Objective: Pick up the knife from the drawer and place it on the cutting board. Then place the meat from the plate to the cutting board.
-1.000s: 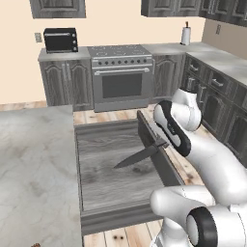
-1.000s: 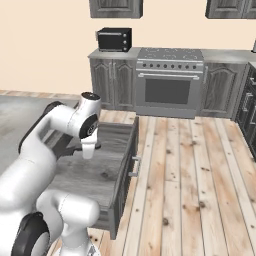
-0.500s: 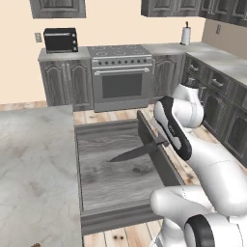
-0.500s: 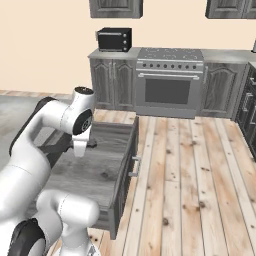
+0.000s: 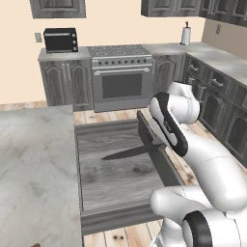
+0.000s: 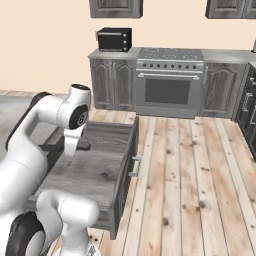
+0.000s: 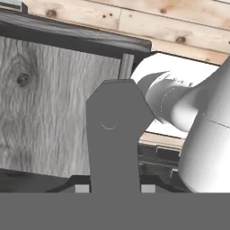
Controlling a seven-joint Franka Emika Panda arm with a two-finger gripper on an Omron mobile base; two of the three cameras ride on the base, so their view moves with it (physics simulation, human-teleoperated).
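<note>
The hand (image 5: 155, 147), clamped on the knife (image 5: 126, 153), has lifted it clear of the drawer (image 5: 111, 173) floor; carrying to the cutting board remains.

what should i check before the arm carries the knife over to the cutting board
1. Gripper shut on the knife: ok, the blade sticks out from the hand, level above the drawer floor.
2. Knife lifted off the drawer floor: ok, it is up at the height of the drawer front's top edge.
3. Drawer open wide enough to exit: ok, the dark front is pulled well out.
4. Blade clear of the drawer walls: ok, it points over the open middle.
5. Cutting board located: cannot tell from these views.
6. Grip firm on the handle: cannot tell, the arm hides it.
</note>
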